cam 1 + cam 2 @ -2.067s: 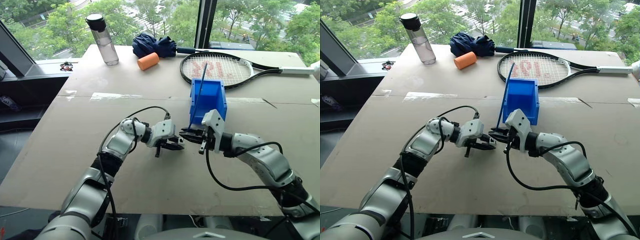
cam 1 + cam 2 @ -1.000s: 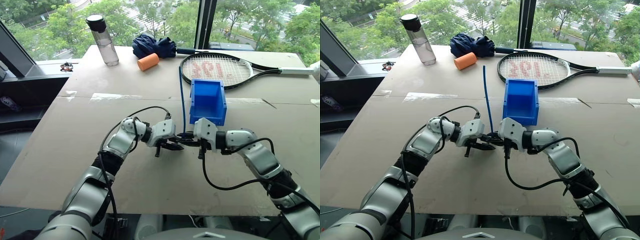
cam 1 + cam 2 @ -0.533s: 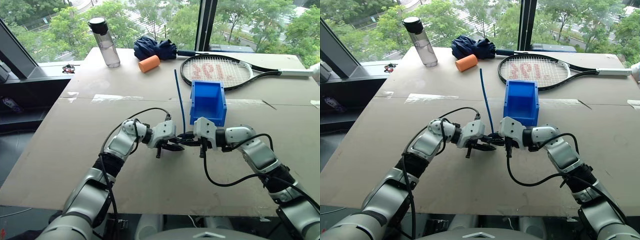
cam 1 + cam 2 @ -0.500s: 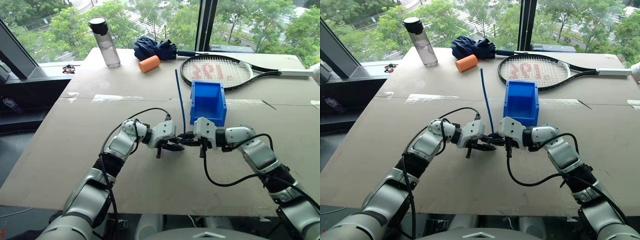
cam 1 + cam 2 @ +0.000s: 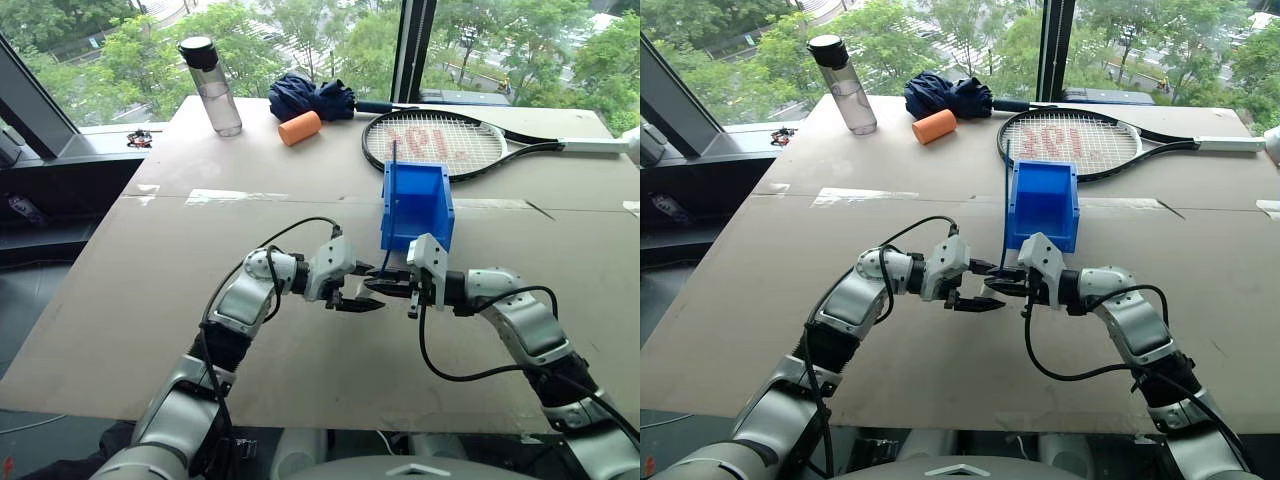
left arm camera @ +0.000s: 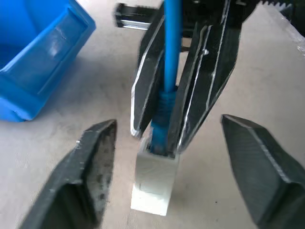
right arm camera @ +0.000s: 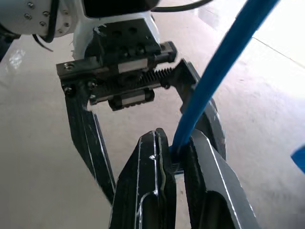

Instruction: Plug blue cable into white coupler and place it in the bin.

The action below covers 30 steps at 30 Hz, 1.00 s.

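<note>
Right gripper, centre of the head views, is clamped on the cable just behind its plug end. The cable rises from the pinch, standing nearly upright against the left wall of the bin. In the left wrist view the plug end sits in the socket of the coupler, which hangs off the cable end below the right fingers, above the table.

Left gripper, centre frame, faces the right one with its jaws spread wide. Its fingers stand on either side of the coupler, apart from it, holding nothing.

The bin sits just behind the two grippers, centre frame and a little right, its open top up. What shows of its inside is bare blue plastic. Cable and coupler are both outside it, in front of its near wall.

Further out, upper part of the frame: a racket lies flat behind the bin, handle running to the right edge. An orange cylinder lies upper centre, touching or just beside a dark blue cloth bundle. A bottle with a dark cap stands upright at upper left. Whether it holds anything I cannot tell. A small dark item lies on the ledge at far left, too small to identify.
</note>
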### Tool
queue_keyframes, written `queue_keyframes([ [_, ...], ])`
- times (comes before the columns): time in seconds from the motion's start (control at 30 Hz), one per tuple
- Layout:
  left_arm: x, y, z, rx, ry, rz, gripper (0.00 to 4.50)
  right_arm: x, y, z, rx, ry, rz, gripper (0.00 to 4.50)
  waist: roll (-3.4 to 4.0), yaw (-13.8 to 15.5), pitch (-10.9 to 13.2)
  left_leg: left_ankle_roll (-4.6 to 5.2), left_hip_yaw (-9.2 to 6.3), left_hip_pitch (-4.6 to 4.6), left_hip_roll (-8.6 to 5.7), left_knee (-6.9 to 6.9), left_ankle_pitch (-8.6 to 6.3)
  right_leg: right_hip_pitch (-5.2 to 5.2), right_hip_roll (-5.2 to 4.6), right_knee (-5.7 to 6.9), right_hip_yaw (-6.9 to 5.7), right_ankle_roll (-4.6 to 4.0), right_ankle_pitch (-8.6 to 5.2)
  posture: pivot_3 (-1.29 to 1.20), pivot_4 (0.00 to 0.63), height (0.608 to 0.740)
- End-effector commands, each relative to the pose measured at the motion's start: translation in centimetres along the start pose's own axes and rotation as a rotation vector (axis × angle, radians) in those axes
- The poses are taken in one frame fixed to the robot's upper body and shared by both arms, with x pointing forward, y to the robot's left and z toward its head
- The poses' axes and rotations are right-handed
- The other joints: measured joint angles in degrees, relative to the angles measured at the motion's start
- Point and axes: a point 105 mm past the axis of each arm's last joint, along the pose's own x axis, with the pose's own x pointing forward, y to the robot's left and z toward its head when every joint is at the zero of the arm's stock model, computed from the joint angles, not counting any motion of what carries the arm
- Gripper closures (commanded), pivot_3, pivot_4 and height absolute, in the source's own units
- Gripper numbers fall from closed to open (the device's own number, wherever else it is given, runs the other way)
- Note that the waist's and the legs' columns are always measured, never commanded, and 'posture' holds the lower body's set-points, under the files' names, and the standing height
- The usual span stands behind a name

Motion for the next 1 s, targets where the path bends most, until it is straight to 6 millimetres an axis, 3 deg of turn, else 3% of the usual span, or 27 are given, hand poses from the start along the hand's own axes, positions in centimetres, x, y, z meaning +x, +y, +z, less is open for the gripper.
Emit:
queue_keyframes([
  [0.03,-2.8,-0.2,1.6,0.003,-0.076,0.124,1.02,-2.3,-0.8,4.5,-0.003,-0.14,-0.105,4.5,0.08,-0.18,0.07,0.0,-0.04,0.01,0.03,-0.02,0.0,-0.03,0.02,0.03,0.03,0.0,0.0,0.0,0.15,0.74],
  [0.2,-5.4,-0.7,3.0,-0.058,-0.188,0.323,1.02,-5.5,-2.9,10.5,0.083,-0.307,-0.198,4.5,0.1,0.06,0.38,0.0,-0.12,-0.02,0.15,-0.05,0.0,-0.13,0.0,0.02,0.13,0.0,0.0,0.0,0.15,0.74],
  [0.27,-5.5,-1.0,4.3,-0.076,-0.249,0.372,1.02,-6.2,-6.3,11.9,0.123,-0.269,-0.303,4.5,0.07,0.3,0.49,0.0,-0.12,-0.04,0.11,0.01,0.0,-0.09,-0.04,0.02,0.08,-0.01,0.01,0.0,0.15,0.74],
  [0.37,-5.1,-1.2,5.3,-0.088,-0.291,0.398,1.02,-6.2,-9.3,12.4,0.198,-0.192,-0.365,4.5,0.06,0.34,0.5,-0.01,0.0,-0.02,-0.06,0.04,0.0,-0.03,-0.12,-0.06,0.09,-0.15,-0.06,0.0,0.15,0.74],
  [0.53,-3.9,-0.9,6.9,-0.073,-0.339,0.41,1.02,-4.6,-15.2,9.8,0.36,-0.021,-0.484,4.5,0.05,-0.07,0.5,0.0,0.19,-0.06,-0.14,-0.05,0.0,-0.07,-0.14,-0.1,0.13,-0.04,0.01,0.0,0.15,0.74],
  [0.57,-3.7,-0.9,7.2,-0.065,-0.341,0.407,0.96,-4.3,-15.5,9.4,0.346,0.014,-0.481,3.67,0.05,-0.06,0.51,0.0,0.27,-0.06,-0.14,-0.07,0.0,-0.1,-0.13,-0.1,0.2,-0.04,0.02,0.0,0.15,0.74],
  [0.63,-3.6,-1.0,7.4,-0.068,-0.344,0.408,0.96,-4.6,-16.2,9.9,0.295,0.022,-0.509,2.97,0.05,0.0,0.52,0.0,0.26,-0.11,-0.13,-0.14,0.0,-0.16,-0.11,-0.12,0.17,-0.04,0.01,0.0,0.15,0.74],
  [0.7,-3.6,-1.2,7.5,-0.074,-0.344,0.402,0.96,-5.4,-16.4,10.7,0.22,0.008,-0.537,2.04,0.06,0.06,0.52,0.0,0.24,-0.22,-0.13,-0.19,0.0,-0.27,-0.12,-0.12,0.15,-0.03,0.02,0.0,0.15,0.74],
  [0.73,-3.6,-1.3,7.5,-0.08,-0.341,0.398,0.96,-6.0,-15.9,11.1,0.176,0.001,-0.534,1.41,0.06,0.1,0.52,-0.01,0.24,-0.36,-0.13,-0.19,0.0,-0.42,-0.13,-0.11,0.16,-0.01,0.03,0.0,0.15,0.74],
  [0.77,-3.6,-1.5,7.4,-0.084,-0.333,0.392,0.96,-6.7,-15.0,11.7,0.128,-0.017,-0.516,1.08,0.06,0.27,0.52,-0.01,0.23,-0.48,-0.14,-0.17,0.01,-0.53,-0.13,-0.11,0.15,0.0,0.04,0.0,0.15,0.74],
  [0.9,-3.9,-2.0,7.0,-0.104,-0.31,0.38,0.96,-9.4,-11.1,12.7,-0.032,-0.058,-0.448,1.08,0.06,0.74,0.52,0.0,0.01,-0.73,-0.17,-0.07,0.0,-0.54,-0.21,-0.2,-0.09,0.01,0.04,0.0,0.15,0.74],
  [1.0,-4.4,-2.5,6.5,-0.123,-0.29,0.374,0.96,-11.6,-8.0,12.1,-0.138,-0.044,-0.415,1.08,0.04,0.75,0.52,0.0,0.01,-0.68,-0.19,0.01,0.0,-0.51,-0.22,-0.16,-0.08,0.0,0.03,0.0,0.15,0.74],
])
